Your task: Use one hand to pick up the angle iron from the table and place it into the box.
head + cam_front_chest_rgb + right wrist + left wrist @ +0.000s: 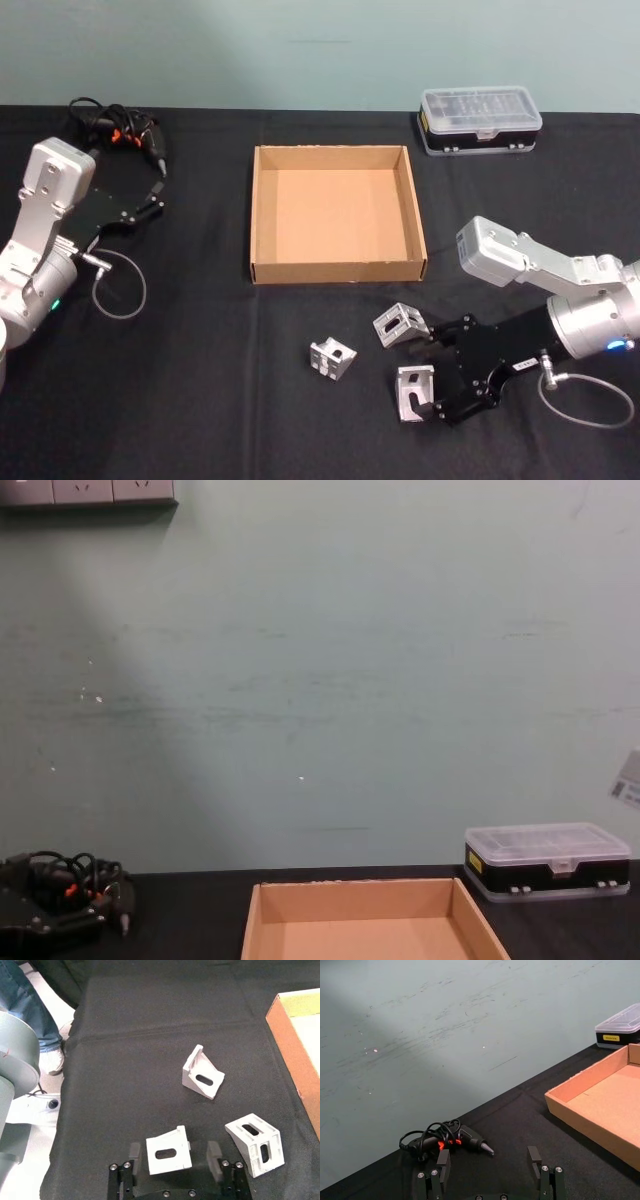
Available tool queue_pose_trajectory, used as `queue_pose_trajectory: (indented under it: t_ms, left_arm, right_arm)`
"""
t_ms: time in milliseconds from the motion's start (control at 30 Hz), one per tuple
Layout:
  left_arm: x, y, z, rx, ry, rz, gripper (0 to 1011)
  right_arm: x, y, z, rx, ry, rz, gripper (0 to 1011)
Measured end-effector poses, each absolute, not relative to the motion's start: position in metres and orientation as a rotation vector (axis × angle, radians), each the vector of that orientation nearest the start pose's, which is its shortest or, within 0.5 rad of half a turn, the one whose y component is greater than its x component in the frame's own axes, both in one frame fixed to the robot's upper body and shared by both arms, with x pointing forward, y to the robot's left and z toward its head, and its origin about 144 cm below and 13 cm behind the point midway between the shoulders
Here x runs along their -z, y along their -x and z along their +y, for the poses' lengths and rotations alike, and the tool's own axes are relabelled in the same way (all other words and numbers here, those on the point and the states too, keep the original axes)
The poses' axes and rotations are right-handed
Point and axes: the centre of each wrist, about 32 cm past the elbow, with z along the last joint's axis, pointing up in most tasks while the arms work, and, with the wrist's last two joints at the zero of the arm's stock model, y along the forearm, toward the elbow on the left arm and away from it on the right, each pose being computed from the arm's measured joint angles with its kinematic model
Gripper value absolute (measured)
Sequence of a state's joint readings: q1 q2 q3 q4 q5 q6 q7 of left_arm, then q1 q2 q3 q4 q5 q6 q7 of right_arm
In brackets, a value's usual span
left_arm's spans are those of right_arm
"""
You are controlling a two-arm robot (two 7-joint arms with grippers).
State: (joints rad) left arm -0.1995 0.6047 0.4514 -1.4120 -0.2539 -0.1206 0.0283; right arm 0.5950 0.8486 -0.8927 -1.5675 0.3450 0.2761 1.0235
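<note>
Three grey metal angle irons lie on the black table (200, 380) in front of the tan box (338, 270). The nearest angle iron (415, 392) (169, 1150) sits between the fingers of my right gripper (434, 375) (174, 1154), which is open and low over the table, with a gap on each side of the piece. A second angle iron (401, 325) (255, 1142) lies beside it toward the box (295, 1045). The third angle iron (332, 360) (202, 1074) lies further left. My left gripper (150, 200) (489, 1160) is parked at the far left, open, with nothing between its fingers.
A small black case with a clear lid (480, 118) (548, 860) stands behind the box at the right. A black tool with looped cables and orange bits (120, 125) (450, 1140) lies at the back left. The box is empty inside.
</note>
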Motion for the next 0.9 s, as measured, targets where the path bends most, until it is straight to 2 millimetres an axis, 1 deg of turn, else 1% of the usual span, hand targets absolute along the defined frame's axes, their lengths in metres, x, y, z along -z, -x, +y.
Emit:
queue_pose_trajectory:
  t_ms: [67, 100, 167, 233, 333, 400, 433, 467, 533, 600, 667, 700, 733, 800, 867, 900]
  left_arm:
    - [-1.1398, -0.4886, 0.3097, -1.248, -0.304, -0.285, 1000]
    - [-1.1398, -0.4886, 0.3097, -1.248, -0.304, -0.285, 1000]
    - [-1.1398, -0.4886, 0.3097, -1.248, -0.304, -0.285, 1000]
    - [-1.1398, -0.4886, 0.3096, -1.248, -0.304, -0.285, 1000]
    - [-1.1398, -0.4886, 0.3097, -1.248, -0.304, -0.285, 1000]
    - [-1.1398, -0.4886, 0.3097, -1.248, -0.304, -0.285, 1000]
    - [-1.1398, -0.4886, 0.3096, -1.248, -0.304, -0.285, 1000]
    - [-1.1398, -0.4886, 0.3097, -1.248, -0.304, -0.285, 1000]
    - [-1.1398, -0.4886, 0.3097, -1.248, -0.304, -0.285, 1000]
    - [-1.1398, -0.4886, 0.3096, -1.248, -0.304, -0.285, 1000]
    - [-1.1398, -0.4886, 0.3097, -1.248, -0.304, -0.285, 1000]
    - [-1.1398, -0.4886, 0.3097, -1.248, -0.304, -0.285, 1000]
    - [-1.1398, -0.4886, 0.3097, -1.248, -0.304, -0.285, 1000]
    - [-1.1398, -0.4886, 0.3097, -1.248, -0.304, -0.285, 1000]
    - [-1.1398, -0.4886, 0.3097, -1.248, -0.304, -0.285, 1000]
    - [-1.1398, -0.4886, 0.3097, -1.248, -0.304, -0.285, 1000]
  right_arm:
    - [-1.2313, -0.5209, -0.285, 0.05, 0.757, 0.005, 818]
    - [-1.2311, -0.521, -0.2848, 0.052, 0.757, 0.004, 765]
    - [-1.2311, -0.5211, -0.2848, 0.054, 0.757, 0.003, 734]
    - [-1.2312, -0.5213, -0.2844, 0.056, 0.756, 0.001, 651]
    - [-1.2312, -0.5216, -0.2836, 0.056, 0.754, -0.002, 573]
    - [-1.2309, -0.5219, -0.2825, 0.056, 0.751, -0.004, 488]
    - [-1.2308, -0.522, -0.2821, 0.056, 0.749, -0.005, 477]
    - [-1.2307, -0.5222, -0.2818, 0.055, 0.748, -0.006, 426]
    - [-1.2305, -0.5227, -0.2809, 0.055, 0.746, -0.007, 390]
    - [-1.2304, -0.5229, -0.2804, 0.055, 0.745, -0.008, 305]
    - [-1.2305, -0.5231, -0.2799, 0.054, 0.743, -0.009, 273]
    - [-1.2305, -0.5233, -0.2797, 0.054, 0.743, -0.01, 205]
    - [-1.2305, -0.5234, -0.2794, 0.054, 0.742, -0.01, 170]
    - [-1.2305, -0.5234, -0.2792, 0.053, 0.742, -0.011, 136]
    - [-1.2305, -0.5234, -0.2789, 0.053, 0.741, -0.012, 77]
    - [-1.2304, -0.5234, -0.2785, 0.052, 0.74, -0.012, 72]
